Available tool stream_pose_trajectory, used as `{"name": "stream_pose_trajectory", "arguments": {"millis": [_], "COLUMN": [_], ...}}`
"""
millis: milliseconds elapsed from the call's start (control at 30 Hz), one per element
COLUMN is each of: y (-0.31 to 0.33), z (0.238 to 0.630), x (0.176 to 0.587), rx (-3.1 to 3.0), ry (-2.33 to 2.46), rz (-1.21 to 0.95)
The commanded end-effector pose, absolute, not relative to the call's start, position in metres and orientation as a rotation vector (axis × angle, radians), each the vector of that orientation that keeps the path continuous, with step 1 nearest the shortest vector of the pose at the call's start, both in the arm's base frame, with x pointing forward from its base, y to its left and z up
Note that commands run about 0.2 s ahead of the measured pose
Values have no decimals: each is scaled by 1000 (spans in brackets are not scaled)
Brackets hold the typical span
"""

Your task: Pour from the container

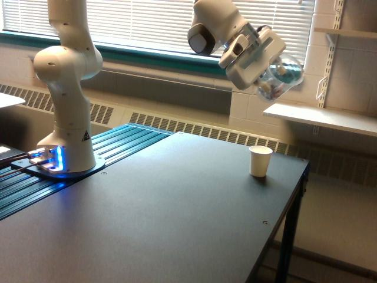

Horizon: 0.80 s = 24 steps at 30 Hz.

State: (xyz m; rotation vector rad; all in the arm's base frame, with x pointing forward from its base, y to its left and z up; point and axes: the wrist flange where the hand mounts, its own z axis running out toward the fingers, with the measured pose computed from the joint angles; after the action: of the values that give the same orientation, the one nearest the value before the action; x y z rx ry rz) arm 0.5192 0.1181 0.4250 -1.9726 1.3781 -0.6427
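The gripper (266, 75) is clamped on the container (280, 75), a clear rounded cup with small coloured bits inside, tipped over on its side. Taking the white paper cup (260, 160) as the mark, the container hangs high above it and a touch toward the exterior view's right. The cup stands upright near the far corner of the dark table (177, 206). I'd judge this the approach to pouring: the container's mouth needs lining up over the cup, lower down, before tilting further.
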Motion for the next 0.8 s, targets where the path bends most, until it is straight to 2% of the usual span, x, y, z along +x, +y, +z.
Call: {"name": "stream_pose_trajectory", "arguments": {"millis": [33,233,467,800], "y": [155,172,215,261], "z": [416,409,375,333], "x": [498,493,480,472], "rx": [-2000,-1976,-2030,-2278], "ry": [1361,1400,1423,1246], "rz": [-574,-484,-316,-274]}}
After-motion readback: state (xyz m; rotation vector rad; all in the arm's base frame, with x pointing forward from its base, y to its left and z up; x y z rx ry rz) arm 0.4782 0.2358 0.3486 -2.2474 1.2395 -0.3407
